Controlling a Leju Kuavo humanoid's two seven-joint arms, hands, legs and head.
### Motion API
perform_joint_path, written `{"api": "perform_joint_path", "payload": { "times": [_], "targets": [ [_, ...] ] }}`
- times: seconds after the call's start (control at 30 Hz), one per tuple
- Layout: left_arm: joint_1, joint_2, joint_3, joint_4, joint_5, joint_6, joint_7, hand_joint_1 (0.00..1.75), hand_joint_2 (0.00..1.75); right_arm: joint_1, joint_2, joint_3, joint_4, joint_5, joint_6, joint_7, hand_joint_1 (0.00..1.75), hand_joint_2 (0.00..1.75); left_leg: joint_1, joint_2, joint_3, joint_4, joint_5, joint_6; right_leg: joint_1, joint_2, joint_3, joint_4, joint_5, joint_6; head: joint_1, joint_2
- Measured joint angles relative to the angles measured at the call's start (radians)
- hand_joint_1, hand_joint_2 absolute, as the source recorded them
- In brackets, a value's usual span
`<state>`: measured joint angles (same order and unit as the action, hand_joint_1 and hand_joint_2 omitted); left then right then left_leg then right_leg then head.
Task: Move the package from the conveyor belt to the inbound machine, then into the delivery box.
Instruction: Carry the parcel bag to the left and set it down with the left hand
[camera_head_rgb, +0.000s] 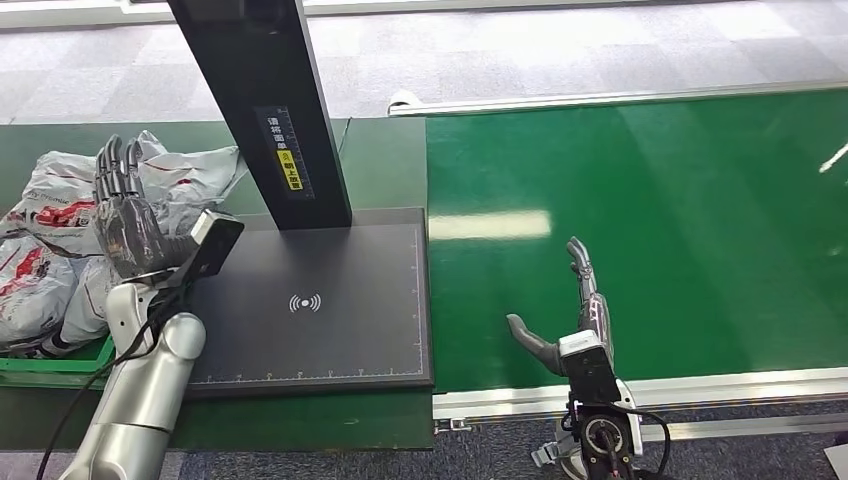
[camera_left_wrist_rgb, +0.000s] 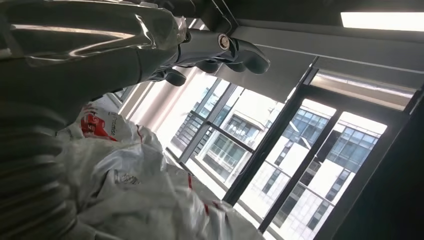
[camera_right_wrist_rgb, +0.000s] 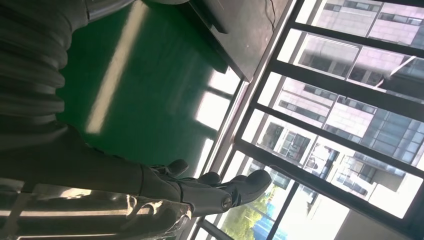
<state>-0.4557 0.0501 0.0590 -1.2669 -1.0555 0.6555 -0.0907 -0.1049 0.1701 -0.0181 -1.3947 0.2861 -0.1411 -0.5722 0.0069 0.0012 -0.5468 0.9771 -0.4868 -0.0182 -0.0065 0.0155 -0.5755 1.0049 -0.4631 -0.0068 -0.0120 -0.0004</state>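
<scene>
While the left hand (camera_head_rgb: 125, 215) stood empty, fingers straight, over the packages (camera_head_rgb: 45, 245) heaped in the green box (camera_head_rgb: 60, 365), its arm hid part of them. The right hand (camera_head_rgb: 575, 315) hovered empty, fingers spread, over the bare green belt (camera_head_rgb: 650, 220). The left wrist view showed red print on one package (camera_left_wrist_rgb: 130, 185).

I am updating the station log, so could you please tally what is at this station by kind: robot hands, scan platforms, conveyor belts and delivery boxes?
Robot hands: 2, the left hand and the right hand, both holding nothing
Black scan platforms: 1
Green conveyor belts: 1
Green delivery boxes: 1, heaped with white packages too tangled to count
Total: 5
</scene>
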Motion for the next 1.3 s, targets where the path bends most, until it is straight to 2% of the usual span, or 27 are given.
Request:
{"api": "perform_joint_path", "payload": {
  "times": [0.13, 0.2, 0.37, 0.5, 0.57, 0.87, 0.97, 1.03, 1.1, 1.17, 1.3],
  "targets": [
    [0.038, -0.010, -0.009, -0.051, 0.007, 0.001, -0.001, 0.00, 0.00, 0.000, 0.000, -0.001, 0.000, 0.000, 0.000, 0.000, 0.00, 1.75, 0.000, -0.001, 0.000, 0.000, 0.000, 0.000, 0.000, 0.000, 0.000, 0.000, 0.000, 0.000, 0.000, 0.000],
    [0.054, -0.016, -0.011, -0.076, 0.037, 0.003, -0.028, 0.00, 0.00, 0.001, 0.000, -0.001, 0.000, 0.000, 0.000, 0.000, 0.00, 1.75, 0.000, 0.000, 0.000, 0.000, 0.000, 0.000, 0.000, 0.000, 0.000, 0.000, 0.000, 0.000, -0.001, 0.000],
    [0.161, -0.064, -0.027, -0.194, 0.160, 0.005, -0.150, 0.00, 0.00, 0.015, 0.000, -0.005, -0.009, 0.000, 0.002, -0.004, 0.00, 1.75, 0.000, 0.000, 0.000, 0.000, 0.000, 0.000, 0.000, 0.000, 0.000, 0.000, 0.000, 0.000, 0.000, 0.000],
    [0.258, -0.106, -0.087, -0.293, 0.308, 0.004, -0.289, 0.00, 0.00, 0.017, 0.001, -0.005, -0.014, 0.001, 0.009, -0.011, 0.00, 1.75, 0.000, 0.000, -0.001, 0.000, -0.001, 0.002, 0.000, 0.000, 0.000, -0.001, -0.001, 0.001, 0.000, 0.000],
    [0.290, -0.120, -0.121, -0.329, 0.341, 0.004, -0.321, 0.00, 0.00, 0.016, 0.001, -0.005, -0.016, 0.001, 0.012, -0.013, 0.00, 1.75, 0.000, -0.001, -0.001, 0.000, -0.002, 0.002, -0.001, -0.001, 0.000, -0.001, -0.001, 0.001, 0.000, 0.000],
    [0.335, -0.137, -0.168, -0.395, 0.370, 0.002, -0.339, 0.00, 0.00, 0.016, 0.002, -0.005, -0.017, 0.001, 0.014, -0.014, 0.00, 1.75, 0.000, -0.001, 0.000, 0.000, -0.001, 0.002, 0.000, -0.001, 0.000, -0.001, -0.001, 0.001, 0.000, 0.000],
    [0.348, -0.141, -0.196, -0.408, 0.425, -0.024, -0.401, 0.00, 0.00, 0.013, 0.002, -0.003, -0.017, 0.001, 0.017, -0.014, 0.00, 1.75, 0.000, -0.001, -0.001, 0.000, -0.001, 0.002, 0.000, -0.001, 0.000, -0.001, -0.001, 0.001, 0.000, 0.000],
    [0.358, -0.148, -0.229, -0.412, 0.483, -0.078, -0.442, 0.00, 0.00, 0.005, 0.002, -0.001, -0.017, 0.000, 0.020, -0.013, 0.00, 1.75, 0.000, -0.001, -0.001, 0.000, -0.001, 0.002, 0.000, -0.001, 0.000, -0.001, -0.001, 0.001, 0.000, 0.000],
    [0.361, -0.156, -0.267, -0.411, 0.564, -0.183, -0.457, 0.00, 0.87, -0.010, 0.002, 0.003, -0.017, -0.002, 0.027, -0.008, 0.00, 1.75, -0.001, -0.001, -0.001, 0.000, -0.001, 0.002, -0.001, -0.001, 0.000, -0.001, -0.001, 0.001, 0.000, 0.000],
    [0.360, -0.165, -0.307, -0.399, 0.659, -0.340, -0.444, 0.00, 1.75, -0.030, 0.002, 0.011, -0.014, -0.006, 0.045, 0.004, 0.00, 1.75, -0.001, -0.001, -0.001, 0.000, -0.001, 0.002, -0.001, -0.001, 0.000, -0.001, -0.001, 0.002, 0.000, 0.000],
    [0.351, -0.192, -0.361, -0.303, 0.855, -0.682, -0.378, 0.00, 1.75, -0.080, 0.004, 0.040, 0.010, -0.053, 0.139, 0.078, 0.00, 1.75, -0.002, -0.001, 0.000, 0.000, -0.001, 0.002, -0.002, 0.000, 0.000, -0.001, 0.000, 0.002, 0.000, 0.000]
  ]
}}
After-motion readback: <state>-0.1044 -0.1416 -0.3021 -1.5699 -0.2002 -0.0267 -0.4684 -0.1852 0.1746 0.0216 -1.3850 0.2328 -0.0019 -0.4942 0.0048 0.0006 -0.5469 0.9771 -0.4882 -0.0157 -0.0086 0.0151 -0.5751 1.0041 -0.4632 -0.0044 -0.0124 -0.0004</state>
